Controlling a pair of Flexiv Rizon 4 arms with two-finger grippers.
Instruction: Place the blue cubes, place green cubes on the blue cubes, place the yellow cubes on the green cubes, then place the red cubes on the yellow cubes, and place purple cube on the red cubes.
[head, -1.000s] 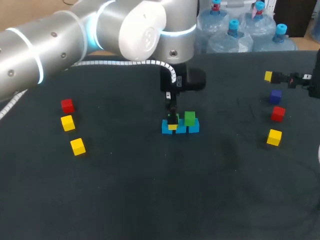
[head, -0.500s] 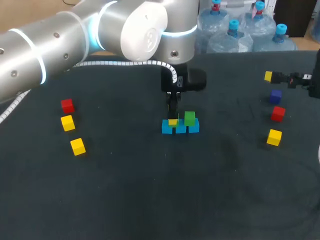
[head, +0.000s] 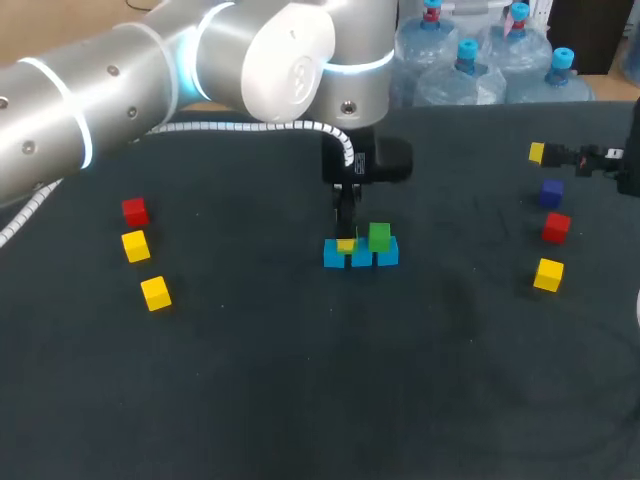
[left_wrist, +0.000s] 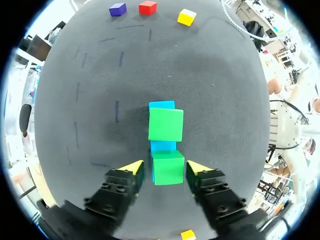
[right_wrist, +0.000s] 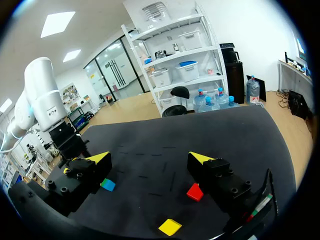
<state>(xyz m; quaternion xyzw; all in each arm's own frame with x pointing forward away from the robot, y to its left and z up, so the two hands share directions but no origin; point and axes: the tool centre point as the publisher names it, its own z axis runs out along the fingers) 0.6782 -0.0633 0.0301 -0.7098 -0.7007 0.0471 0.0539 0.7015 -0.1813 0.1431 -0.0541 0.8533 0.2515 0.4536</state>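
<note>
Left pincer (left_wrist: 165, 169): its yellow-tipped fingers stand apart, one on each side of the near green cube (left_wrist: 168, 167). A sliver of blue shows between one finger and the cube, so I judge nothing is clamped.
Cube in hand: the near green cube is a small, matte, solid-looking block. It sits on the near end of the blue cube row (left_wrist: 162, 146), about level and roughly square to it.
Neighbour: the far green cube (left_wrist: 166, 124), a block of the same kind, rests on the far part of the row. A strip of blue shows between the two greens, so they are apart.
Step in hand: by my reading, this is the release of the second green cube, with the green layer close to finished.
Doing it well: keep the fingers wide and lift the left pincer straight up, with no sideways drift, until the tips are above the cube's top. The gaps on both sides look thin.
Risk: a brushing fingertip could twist or shove the near green cube off its blue base, or nudge the row out of line.
Next layer: yellows go on the greens, so a flat, square green top matters.
Right pincer (right_wrist: 150, 160): it hangs over the right side of the desk (head: 300, 380), well away from the stack, with its fingers apart and empty.
Waiting on the left: left red cube (head: 134, 211), first left yellow cube (head: 135, 245), second left yellow cube (head: 155, 292).
Waiting on the right: purple cube (head: 551, 193), right red cube (head: 556, 227), right yellow cube (head: 548, 274).
</note>
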